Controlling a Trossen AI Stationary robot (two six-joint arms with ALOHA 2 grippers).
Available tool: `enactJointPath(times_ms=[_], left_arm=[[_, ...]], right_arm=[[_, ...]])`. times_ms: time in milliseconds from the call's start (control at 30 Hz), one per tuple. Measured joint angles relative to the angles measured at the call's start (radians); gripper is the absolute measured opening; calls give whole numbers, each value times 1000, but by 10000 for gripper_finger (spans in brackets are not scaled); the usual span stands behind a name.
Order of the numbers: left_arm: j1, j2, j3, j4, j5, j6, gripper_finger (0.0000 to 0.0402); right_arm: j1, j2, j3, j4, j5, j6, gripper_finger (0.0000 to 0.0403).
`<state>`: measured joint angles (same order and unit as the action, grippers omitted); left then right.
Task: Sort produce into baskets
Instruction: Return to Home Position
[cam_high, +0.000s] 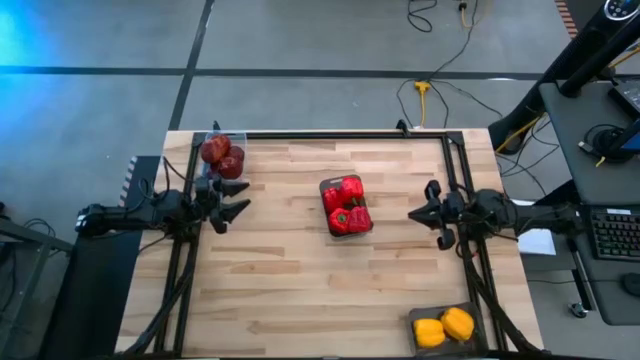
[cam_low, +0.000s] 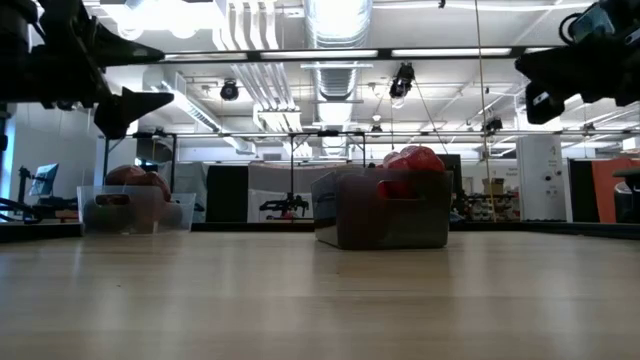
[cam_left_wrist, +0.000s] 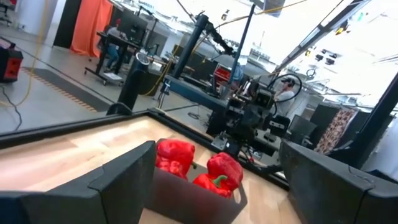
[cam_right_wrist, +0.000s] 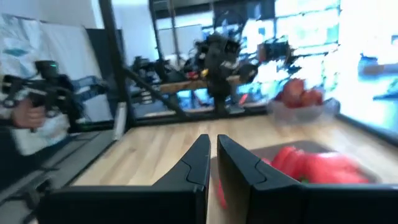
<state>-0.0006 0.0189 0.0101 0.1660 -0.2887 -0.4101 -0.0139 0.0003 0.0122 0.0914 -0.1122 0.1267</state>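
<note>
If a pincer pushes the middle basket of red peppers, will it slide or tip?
Likely it slides: the basket sits low and flat on the smooth wooden table. The red peppers are heaped above its rim, so a sharp push might spill one.

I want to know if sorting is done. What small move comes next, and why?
Probably park both arms at the sides: the apples, red bell peppers and yellow bell peppers all sit in bins, none lies loose, and the left gripper and right gripper hold nothing.
</note>
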Motion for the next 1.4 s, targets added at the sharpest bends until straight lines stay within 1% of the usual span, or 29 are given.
enactJointPath(times_ms=[100,267,333,500,700,833,1000,1067,1133,1300,1400], left_arm=[[0,1,0,-19,0,-1,323],[0,16,0,-38,-19,8,323],[0,22,0,-64,-22,8,323],[0,46,0,-102,-24,28,323],[0,71,0,-103,-25,135,323],[0,77,0,-103,-26,181,323],[2,61,21,-132,-27,164,323],[2,46,34,-119,-22,154,323],[1,31,36,-117,-9,142,323],[-1,7,28,-99,101,102,323],[-1,5,27,-97,113,119,323]], right_arm=[[0,3,0,-21,70,-47,22],[0,34,0,-49,265,-45,22],[0,51,1,-46,290,-40,22],[0,75,1,-47,295,-49,22],[0,87,1,-48,295,-49,22],[0,88,1,-48,295,-49,22],[0,88,1,-49,295,-49,22],[0,88,1,-49,295,-49,22],[0,88,1,-49,295,-49,22],[0,88,1,-50,295,-49,22],[0,88,1,-50,295,-49,22]])
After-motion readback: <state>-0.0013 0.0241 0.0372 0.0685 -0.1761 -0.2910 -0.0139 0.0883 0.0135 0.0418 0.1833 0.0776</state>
